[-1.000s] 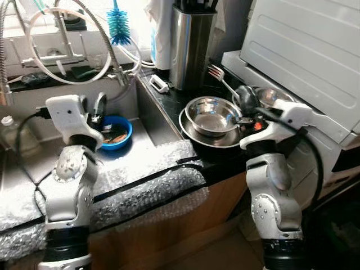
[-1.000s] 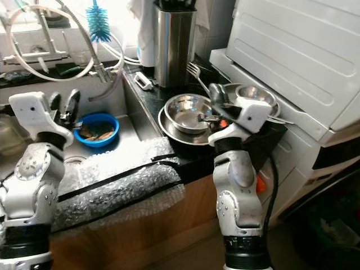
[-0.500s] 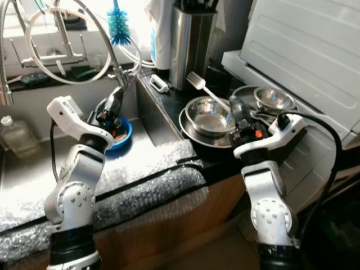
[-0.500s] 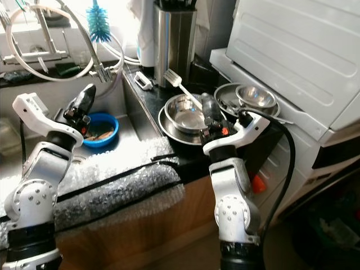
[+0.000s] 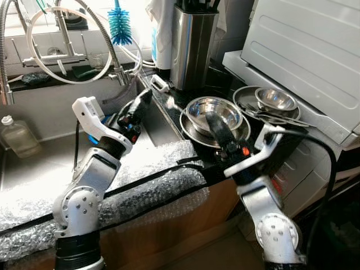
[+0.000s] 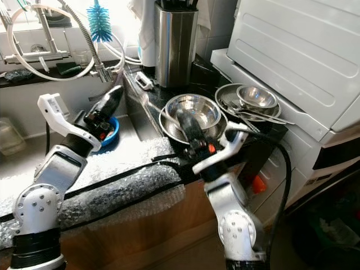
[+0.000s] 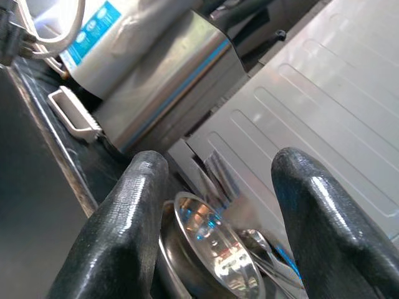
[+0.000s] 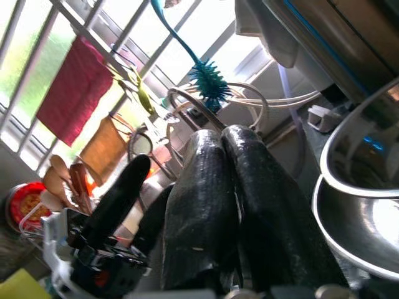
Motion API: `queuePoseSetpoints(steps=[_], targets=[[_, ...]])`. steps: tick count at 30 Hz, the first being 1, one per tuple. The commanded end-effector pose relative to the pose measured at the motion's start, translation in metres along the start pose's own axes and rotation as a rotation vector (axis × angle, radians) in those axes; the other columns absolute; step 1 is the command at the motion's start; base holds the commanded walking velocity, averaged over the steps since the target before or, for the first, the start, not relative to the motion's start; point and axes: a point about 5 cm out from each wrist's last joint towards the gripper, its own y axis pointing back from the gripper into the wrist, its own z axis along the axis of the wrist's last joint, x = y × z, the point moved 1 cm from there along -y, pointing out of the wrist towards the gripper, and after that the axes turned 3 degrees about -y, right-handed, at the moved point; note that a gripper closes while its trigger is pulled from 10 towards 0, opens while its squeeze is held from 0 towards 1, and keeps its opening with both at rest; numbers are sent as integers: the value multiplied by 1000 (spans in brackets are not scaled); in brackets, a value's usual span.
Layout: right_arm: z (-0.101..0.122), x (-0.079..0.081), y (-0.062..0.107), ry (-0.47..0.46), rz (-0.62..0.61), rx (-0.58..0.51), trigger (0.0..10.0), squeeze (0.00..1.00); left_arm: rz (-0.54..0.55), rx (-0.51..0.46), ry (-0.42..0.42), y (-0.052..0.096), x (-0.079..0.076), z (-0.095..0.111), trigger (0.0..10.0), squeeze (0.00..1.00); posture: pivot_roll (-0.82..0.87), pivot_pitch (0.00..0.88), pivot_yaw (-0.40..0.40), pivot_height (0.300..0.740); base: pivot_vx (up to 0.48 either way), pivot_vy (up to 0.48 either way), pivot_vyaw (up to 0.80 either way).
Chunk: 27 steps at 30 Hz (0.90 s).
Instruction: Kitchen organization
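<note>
The robot stands at a kitchen counter (image 5: pixel 169 107) with a sink (image 5: pixel 34 163) on its left side and a white appliance (image 5: pixel 304 50) on its right side.

The left gripper (image 5: pixel 142 102) is raised above the right end of the sink, and it points toward 2 o'clock, to the steel dishes. In the left wrist view its two black fingers (image 7: pixel 118 230) stand clearly apart, with nothing between them.

The right gripper (image 6: pixel 181 117) lies over the near edge of the stacked steel bowl (image 5: pixel 216 109) and points toward 11 o'clock. In the right wrist view its fingers (image 8: pixel 206 205) are pressed together along their length. Whether something thin is held between them cannot be told; a fork (image 5: pixel 169 101) shows at 10 o'clock from the bowl, just past the fingertips, but it is blurred.

The bowl sits inside a wider steel plate (image 5: pixel 194 132) on the dark counter. At 3 o'clock from it, a second small steel bowl (image 5: pixel 275 98) rests on another plate with some cutlery (image 5: pixel 281 117) beside it.

At 12 o'clock from the first bowl stands a tall steel knife block (image 5: pixel 191 45). A blue bottle brush (image 5: pixel 118 25) hangs at the window, at 9 o'clock from the block. A blue bowl (image 6: pixel 110 130) lies in the sink, partly hidden behind the left arm. A clear bottle (image 5: pixel 14 138) stands at the far left side of the sink.
</note>
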Motion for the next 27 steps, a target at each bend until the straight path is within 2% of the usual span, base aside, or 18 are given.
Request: queuePoseSetpoints(steps=[1,16,21,27], targets=[[6,12,-7,-78,57,-83,10000,0,-51,1,5,0,-10,2,10000,0,-42,0,-91,740,0,0,0],[14,13,-2,-257,80,-172,10000,0,-65,20,22,4,-12,-1,10000,0,-40,0,-94,740,0,0,0],[14,15,1,-240,97,-127,10000,0,-71,38,1,8,-10,1,10000,0,-38,0,-99,740,0,0,0],[25,12,6,-231,103,-103,10000,0,-66,64,-35,13,-4,5,10000,0,-38,0,-101,740,0,0,0]])
